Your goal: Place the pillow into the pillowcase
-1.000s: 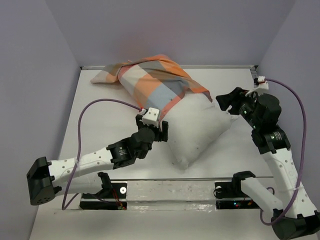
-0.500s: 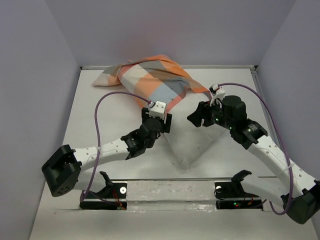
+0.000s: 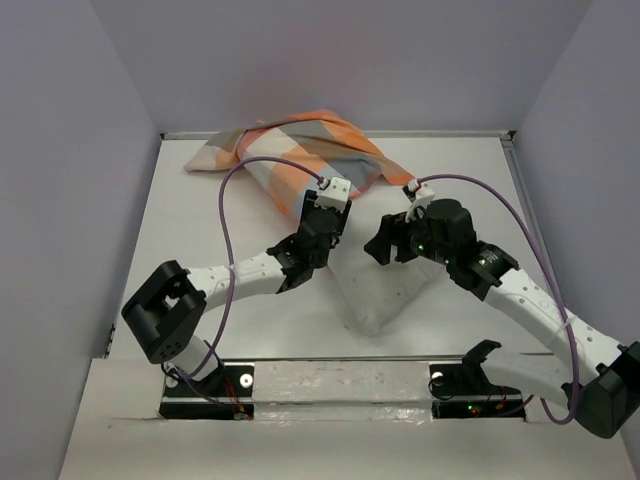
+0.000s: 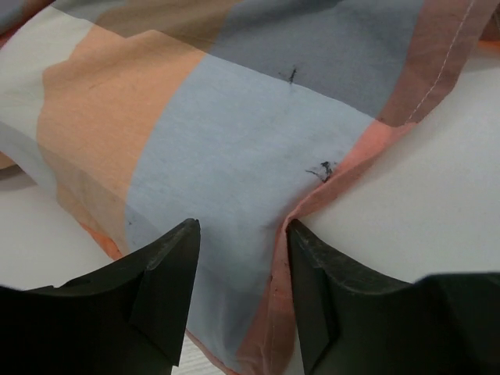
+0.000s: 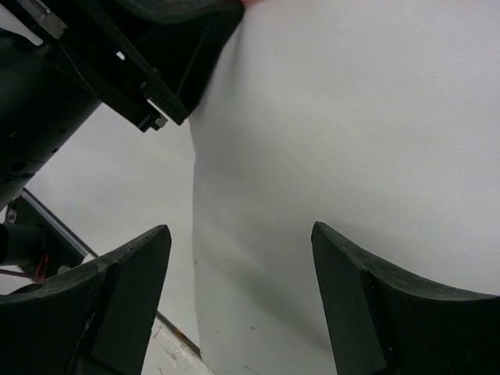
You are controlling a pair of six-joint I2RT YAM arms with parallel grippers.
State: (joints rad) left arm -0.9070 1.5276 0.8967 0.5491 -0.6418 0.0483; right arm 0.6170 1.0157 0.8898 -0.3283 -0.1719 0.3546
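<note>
Checked cloth in orange, grey-blue and cream: from the top camera, one pillowcase (image 3: 285,160) lies bunched at the 12 o'clock end of the bench (image 3: 190,240). One plain white pillow (image 3: 385,295) reaches out from it towards 6 o'clock, ending in a plump corner. Two arms meet over the join. The left gripper (image 3: 322,215) and right gripper (image 3: 378,245) cover it, so I cannot tell how far in the pillow goes.

Left wrist camera: the left gripper (image 4: 242,234) has its jaws spread, straddling the stitched hem of the pillowcase (image 4: 234,133) without pinching it. The pillow (image 4: 437,172) sits at 3 o'clock, cut off by the frame.

Right wrist camera: the right gripper (image 5: 238,238) has its jaws spread wide over the bare white pillow (image 5: 351,133). The left arm (image 5: 117,55) fills 10 o'clock, dark and hard to make out.
</note>
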